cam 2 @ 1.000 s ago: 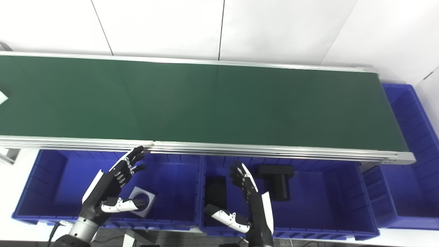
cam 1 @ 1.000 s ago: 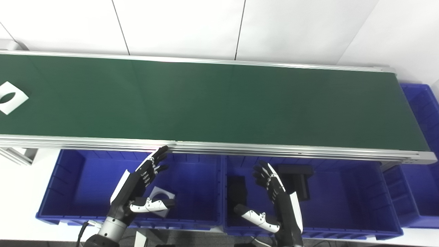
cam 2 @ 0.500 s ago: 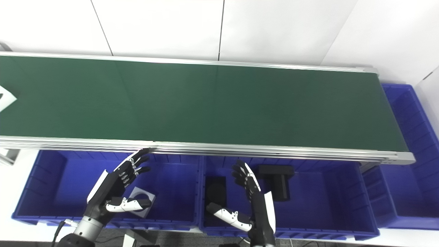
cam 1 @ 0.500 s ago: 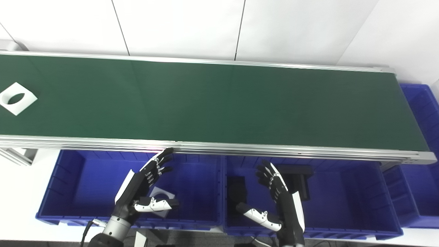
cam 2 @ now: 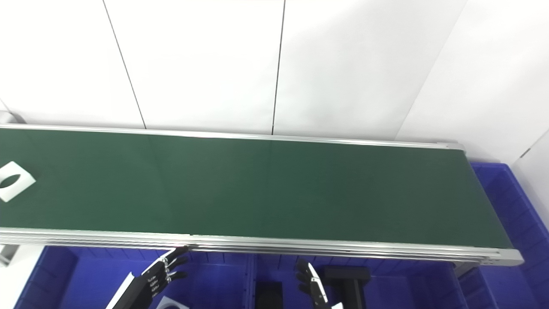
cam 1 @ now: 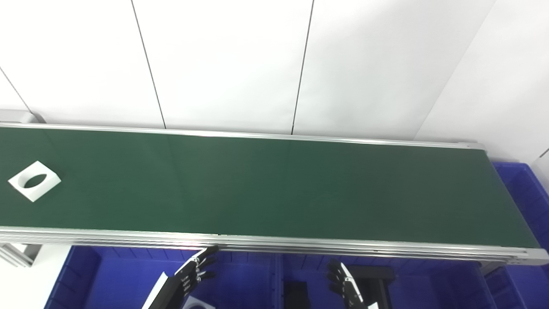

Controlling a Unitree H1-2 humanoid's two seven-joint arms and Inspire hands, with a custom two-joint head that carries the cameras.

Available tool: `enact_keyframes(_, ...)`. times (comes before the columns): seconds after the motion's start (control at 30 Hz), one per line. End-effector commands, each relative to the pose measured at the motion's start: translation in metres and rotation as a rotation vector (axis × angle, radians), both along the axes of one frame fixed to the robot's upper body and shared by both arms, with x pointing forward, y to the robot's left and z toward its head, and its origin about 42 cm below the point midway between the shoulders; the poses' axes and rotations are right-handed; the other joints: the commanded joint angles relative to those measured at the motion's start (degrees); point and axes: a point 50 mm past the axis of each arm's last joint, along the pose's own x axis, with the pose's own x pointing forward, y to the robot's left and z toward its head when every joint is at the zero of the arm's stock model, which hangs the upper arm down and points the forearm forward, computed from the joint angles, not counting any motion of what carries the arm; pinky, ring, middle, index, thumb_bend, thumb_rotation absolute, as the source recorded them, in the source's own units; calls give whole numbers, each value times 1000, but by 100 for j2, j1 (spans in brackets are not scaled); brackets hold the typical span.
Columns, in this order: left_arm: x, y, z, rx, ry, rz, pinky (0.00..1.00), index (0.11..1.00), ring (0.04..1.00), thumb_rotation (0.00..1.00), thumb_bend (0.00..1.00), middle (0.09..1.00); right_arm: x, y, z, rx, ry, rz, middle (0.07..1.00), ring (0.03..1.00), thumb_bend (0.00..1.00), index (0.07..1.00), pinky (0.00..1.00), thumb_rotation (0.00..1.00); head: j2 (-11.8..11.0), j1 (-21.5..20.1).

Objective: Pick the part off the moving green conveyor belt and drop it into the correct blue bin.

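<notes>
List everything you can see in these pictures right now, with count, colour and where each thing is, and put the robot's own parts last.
Green conveyor belt: one, dark green with silver side rails, runs left to right across the middle.
White square parts with a round hole: two, white, one lying on the belt near its left end, one in the left bin.
Blue plastic bins: at least three, blue; along the belt's near side and past its right end.
Black blocky parts: two, black, in the bin under the right hand; cut off by the picture's edge.
Wall panels: white, behind the belt.
Left hand: black, open, over the left bin.
Right hand: black, open, over the middle bin.
</notes>
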Motion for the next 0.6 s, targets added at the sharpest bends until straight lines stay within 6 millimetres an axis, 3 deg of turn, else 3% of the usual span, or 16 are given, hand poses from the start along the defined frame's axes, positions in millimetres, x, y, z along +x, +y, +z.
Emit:
enact_keyframes(0.0, 7, 1, 7, -1, -63, -9, 795, 866, 896, 283, 890, 930, 4, 0, 7, 30, -82, -8, 892, 859, 840, 902, 793, 326, 3, 9)
enact_keyframes(0.2, 8, -2, 8, 13, -73, -2, 751, 841, 867, 291, 906, 910, 5, -3, 6, 45, -81, 3, 895, 857, 836, 908, 784, 316, 17, 547)
enact_keyframes(0.3, 7, -7, 12, -6, -85, 2, 746, 834, 864, 285, 900, 905, 3, -10, 5, 30, -80, -2, 895, 859, 837, 912, 791, 329, -65, 1315)
enact_keyframes(0.33, 7, -9, 13, -10, -89, 5, 747, 831, 860, 288, 899, 900, 2, -11, 5, 28, -80, -3, 899, 862, 835, 921, 798, 329, -65, 1315)
enact_keyframes(0.37, 7, -10, 16, -14, -100, 8, 747, 830, 859, 289, 898, 898, 1, -14, 4, 28, -75, -2, 901, 862, 834, 924, 800, 329, -116, 1638)
enact_keyframes(0.4, 7, -11, 18, -17, -108, 11, 735, 824, 849, 291, 896, 892, 1, -16, 4, 28, -71, -2, 909, 869, 830, 938, 828, 337, -116, 1638)
enact_keyframes(0.57, 9, -18, 39, -34, -188, 62, 675, 794, 806, 310, 909, 859, 0, -28, 2, 41, -51, 6, 943, 912, 806, 985, 899, 333, -251, 2387)
